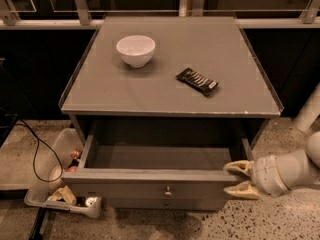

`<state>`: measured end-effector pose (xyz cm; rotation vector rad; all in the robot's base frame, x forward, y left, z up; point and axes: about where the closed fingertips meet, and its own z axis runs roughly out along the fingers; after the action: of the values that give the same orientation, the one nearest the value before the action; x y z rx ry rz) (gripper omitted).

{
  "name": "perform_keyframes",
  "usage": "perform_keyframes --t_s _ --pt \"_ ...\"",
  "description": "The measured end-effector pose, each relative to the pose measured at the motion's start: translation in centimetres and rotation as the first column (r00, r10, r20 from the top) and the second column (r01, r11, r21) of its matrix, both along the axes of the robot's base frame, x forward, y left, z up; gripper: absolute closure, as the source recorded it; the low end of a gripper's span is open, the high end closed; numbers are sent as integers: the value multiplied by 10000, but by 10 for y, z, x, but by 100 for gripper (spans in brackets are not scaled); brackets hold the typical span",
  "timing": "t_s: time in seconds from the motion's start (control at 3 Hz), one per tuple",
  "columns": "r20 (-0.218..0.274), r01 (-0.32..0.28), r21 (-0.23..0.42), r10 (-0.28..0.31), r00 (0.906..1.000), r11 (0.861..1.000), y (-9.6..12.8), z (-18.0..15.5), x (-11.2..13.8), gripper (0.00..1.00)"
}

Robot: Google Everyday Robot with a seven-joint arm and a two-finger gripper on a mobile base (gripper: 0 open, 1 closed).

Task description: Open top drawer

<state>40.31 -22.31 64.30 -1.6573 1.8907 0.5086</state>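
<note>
The top drawer (150,183) of the grey cabinet is pulled out, its wide grey front bearing a small round metal knob (168,190) at the centre. The inside looks bare. My gripper (241,179) is at the drawer front's right end, its two cream fingers (239,167) spread apart, one above the other, with the edge of the front between them. My white arm reaches in from the right.
On the cabinet top (125,91) stand a white bowl (135,49) and a dark snack bar (197,81). A clear bin (60,184) with clutter sits on the floor at the left, beside a black cable (35,154). A lower drawer front (165,204) shows beneath.
</note>
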Motion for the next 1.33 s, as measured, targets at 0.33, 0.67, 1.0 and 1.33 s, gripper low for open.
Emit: perform_keyframes --t_s 0.33,0.67,1.0,1.33 --pt "0 -4 3 4 10000 10000 1 5 1 89" --pt "13 -266 207 266 9996 9994 9 12 -15 100" --pt "14 -338 260 338 9994 9991 9 13 -18 100" --pt "14 -339 260 339 9994 9991 9 13 -18 81"
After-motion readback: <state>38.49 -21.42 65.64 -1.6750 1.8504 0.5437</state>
